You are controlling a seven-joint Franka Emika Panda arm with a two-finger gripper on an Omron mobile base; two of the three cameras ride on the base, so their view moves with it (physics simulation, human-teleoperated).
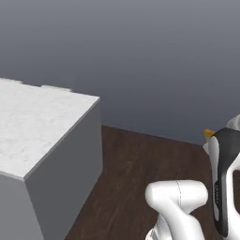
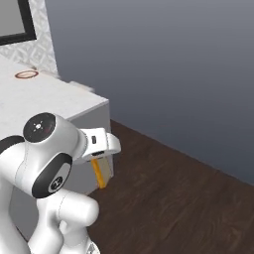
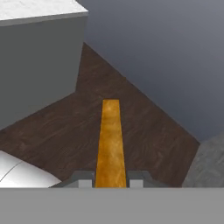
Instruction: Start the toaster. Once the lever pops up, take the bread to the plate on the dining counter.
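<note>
In the left base view the dining counter (image 1: 33,126) fills the nine o'clock side, its white marble top ending at a sharp corner above a plain grey side wall, with dark wood floor (image 1: 140,164) spreading toward five o'clock and a flat grey wall (image 1: 140,56) behind. In the right base view the same slab runs from nine o'clock toward the centre, and the plate (image 2: 26,74) sits on it far back at about ten o'clock, near a patterned backsplash (image 2: 37,44) under a dark-framed panel (image 2: 15,20). The counter's near corner and grey side stand between the arm and that plate. The gripper (image 2: 99,158) hangs just off the counter's corner, over the floor, and the bread (image 2: 100,173) sticks down from it edge-on. In the hand view the bread (image 3: 110,144) runs from six o'clock up toward twelve, its golden crust edge facing the camera, and the two fingers (image 3: 83,179) press against its sides at the bottom, narrowly parted and clamped on the slice.
</note>
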